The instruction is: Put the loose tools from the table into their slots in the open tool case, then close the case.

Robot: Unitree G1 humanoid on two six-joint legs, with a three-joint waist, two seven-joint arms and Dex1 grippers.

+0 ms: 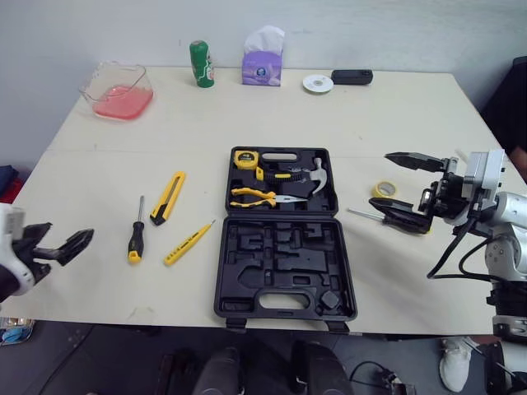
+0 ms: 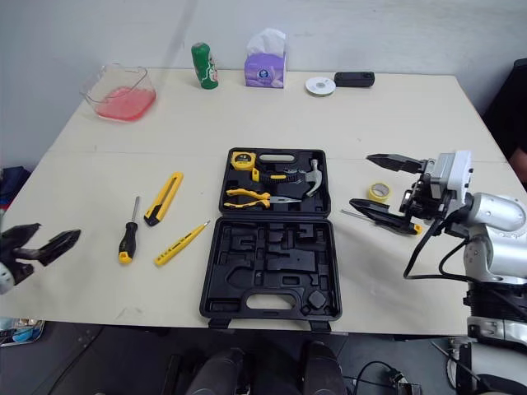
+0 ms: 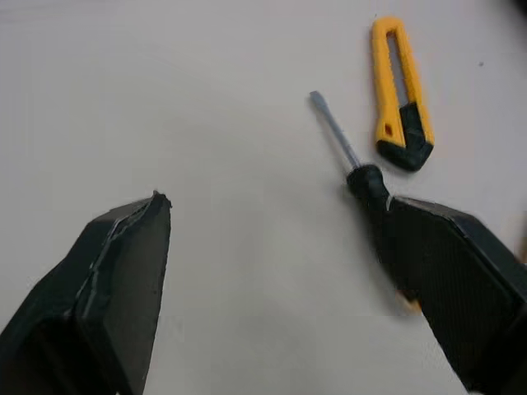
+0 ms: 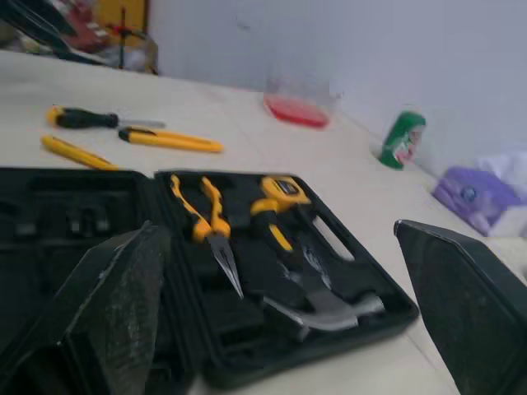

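Note:
The black tool case (image 1: 283,281) lies open at the table's middle. Its far half holds a tape measure (image 1: 246,159), yellow pliers (image 1: 257,196) and a hammer (image 1: 314,174); the near half's slots are bare. Left of it lie a yellow utility knife (image 1: 167,197), a black-and-yellow screwdriver (image 1: 136,231) and a yellow tester pen (image 1: 188,243). My left gripper (image 1: 71,230) is open near the table's left front edge, short of the screwdriver (image 3: 354,156). My right gripper (image 1: 379,183) is open right of the case, over a thin metal tool (image 1: 361,216).
A yellow tape roll (image 1: 384,190) sits by the right gripper. Along the far edge stand a clear container of pink liquid (image 1: 119,92), a green can (image 1: 201,64), a purple tissue box (image 1: 263,62), a white disc (image 1: 318,83) and a black device (image 1: 352,76).

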